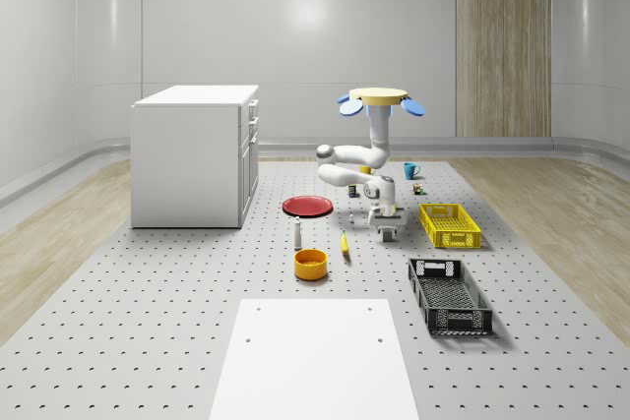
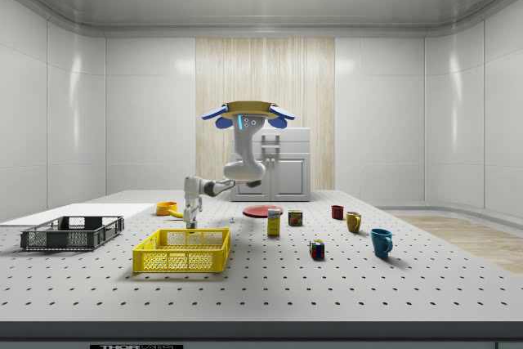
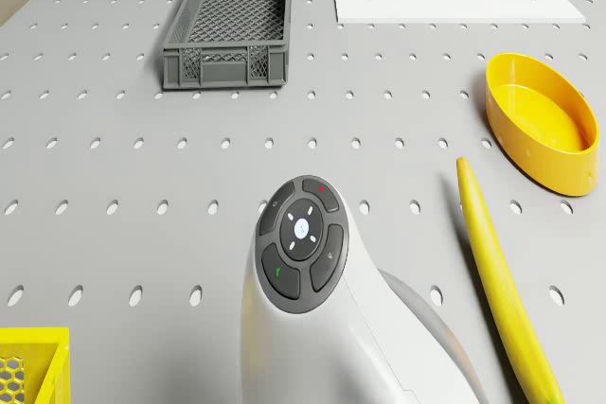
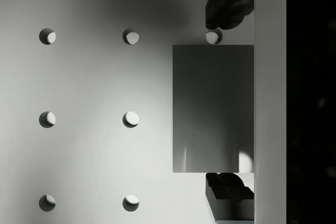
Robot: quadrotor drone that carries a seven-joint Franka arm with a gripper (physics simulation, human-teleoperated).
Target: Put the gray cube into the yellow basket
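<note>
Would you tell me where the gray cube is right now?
In the wrist view, the gray cube lies on the perforated table, between the fingers of the gripper.

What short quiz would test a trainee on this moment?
1. True or false: the gray cube already lies in the yellow basket.
2. The drone hovers over the table. Where is its gripper? A) low, beside the yellow basket B) over the white cabinet C) inside the black crate
3. What sits between the open fingers in the wrist view?
Key: 1 false; 2 A; 3 the gray cube.
</note>
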